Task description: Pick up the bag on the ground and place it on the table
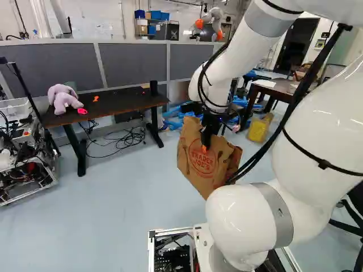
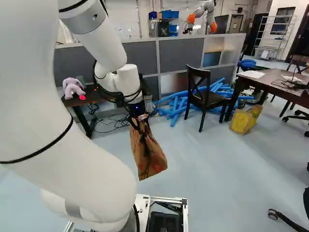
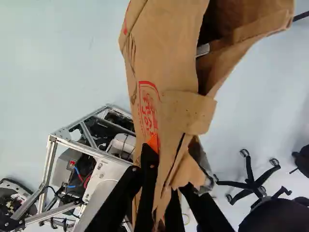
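Observation:
In the left base view my gripper [image 1: 207, 139] holds the brown paper bag [image 1: 198, 161] up above the floor, tilted. The right base view shows the bag [image 2: 147, 153] hanging below the wrist. Seen from the wrist, the gripper [image 3: 164, 181] is shut on the bag [image 3: 161, 63], with paper pinched between the fingers and one orange pad against its side. The far finger is partly hidden by crumpled paper. A dark table [image 1: 122, 106] stands at the left of the left base view; a second brown table [image 2: 275, 84] is at the right of the right base view.
A purple plush toy [image 1: 62, 97] and a small pink item [image 1: 82, 111] lie on the dark table. A black chair [image 2: 205, 94], blue tubes [image 2: 174, 104] and a yellow bag [image 2: 245, 119] stand beyond my arm. Another robot [image 2: 203, 17] is behind the partition. Cables lie under the dark table.

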Controlling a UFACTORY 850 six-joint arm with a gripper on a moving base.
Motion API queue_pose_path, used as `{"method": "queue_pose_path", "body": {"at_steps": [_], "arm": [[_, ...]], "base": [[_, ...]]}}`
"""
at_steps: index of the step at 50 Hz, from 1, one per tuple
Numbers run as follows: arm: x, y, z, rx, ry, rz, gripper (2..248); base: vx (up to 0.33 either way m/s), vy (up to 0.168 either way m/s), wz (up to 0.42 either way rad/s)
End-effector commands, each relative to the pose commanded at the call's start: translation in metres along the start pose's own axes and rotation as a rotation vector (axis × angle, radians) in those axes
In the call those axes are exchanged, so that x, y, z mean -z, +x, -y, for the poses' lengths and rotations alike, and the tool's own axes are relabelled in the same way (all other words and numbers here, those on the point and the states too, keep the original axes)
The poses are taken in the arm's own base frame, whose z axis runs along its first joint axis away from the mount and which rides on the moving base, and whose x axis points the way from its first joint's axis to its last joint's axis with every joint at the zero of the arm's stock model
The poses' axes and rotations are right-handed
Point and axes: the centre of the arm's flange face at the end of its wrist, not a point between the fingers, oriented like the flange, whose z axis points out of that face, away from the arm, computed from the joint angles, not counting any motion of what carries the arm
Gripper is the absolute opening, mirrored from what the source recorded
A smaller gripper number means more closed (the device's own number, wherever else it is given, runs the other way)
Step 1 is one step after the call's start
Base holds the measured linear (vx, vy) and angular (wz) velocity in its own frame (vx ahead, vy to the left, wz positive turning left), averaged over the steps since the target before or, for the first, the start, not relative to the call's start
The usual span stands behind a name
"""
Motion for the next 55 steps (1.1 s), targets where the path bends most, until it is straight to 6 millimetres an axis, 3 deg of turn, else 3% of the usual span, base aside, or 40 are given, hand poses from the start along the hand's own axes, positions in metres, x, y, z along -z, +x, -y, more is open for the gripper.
{"method": "queue_pose_path", "body": {"at_steps": [24,55], "arm": [[0.037,0.003,-0.009,-0.016,-0.003,0.001,21],[0.085,0.029,-0.020,-0.010,-0.010,-0.007,21]], "base": [[0.000,0.000,0.000],[0.000,0.000,0.000]]}}
